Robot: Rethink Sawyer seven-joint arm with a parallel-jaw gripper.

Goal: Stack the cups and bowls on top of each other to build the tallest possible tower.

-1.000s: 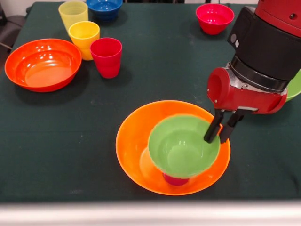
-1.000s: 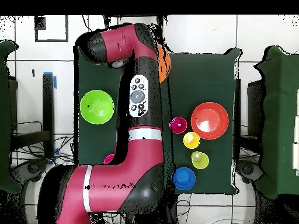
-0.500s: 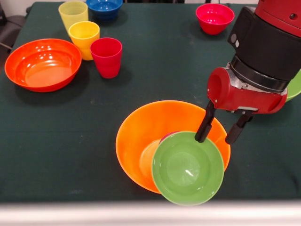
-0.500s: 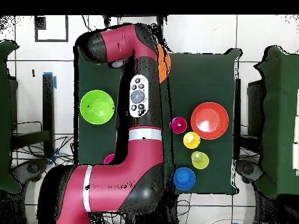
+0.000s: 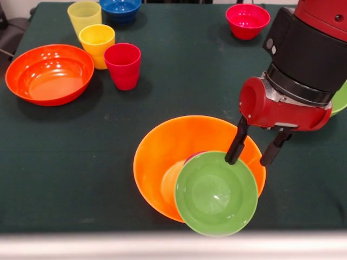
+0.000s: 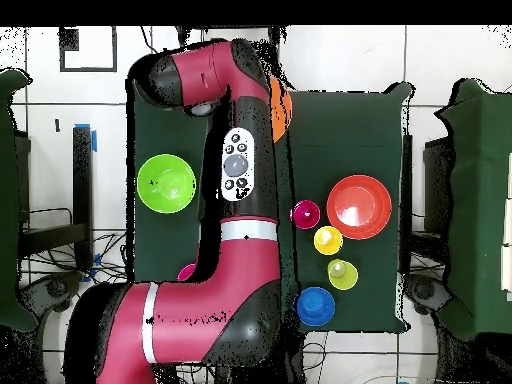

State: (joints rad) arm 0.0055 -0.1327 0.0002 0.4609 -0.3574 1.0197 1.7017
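The large yellow-orange bowl (image 5: 160, 162) sits near the table's front edge. The small green bowl (image 5: 217, 193) lies tilted in it, facing the camera and leaning over the near rim. A thin pinkish edge (image 5: 193, 157) peeks out behind the green bowl; what it belongs to is hidden. My gripper (image 5: 254, 153) hangs open just behind the green bowl, with one fingertip (image 5: 232, 158) at the bowl's far rim. At the far left stand three cups: pale yellow (image 5: 84, 15), yellow-orange (image 5: 96, 43) and red-pink (image 5: 123, 66). In the overhead view the arm (image 6: 236, 170) covers the gripper and all but a sliver of the yellow-orange bowl (image 6: 280, 110).
A wide orange-red bowl (image 5: 47, 73) sits at the left, a blue bowl (image 5: 120, 8) at the far edge and a small red-pink bowl (image 5: 247, 20) at the far right. The large green bowl (image 6: 166, 184) lies beside the arm and shows only its edge (image 5: 340, 97) in the front view.
My gripper has opened since one second ago. The small green bowl has tipped and slid from where I held it above the yellow-orange bowl toward its near rim. Nothing has moved in the last half second.
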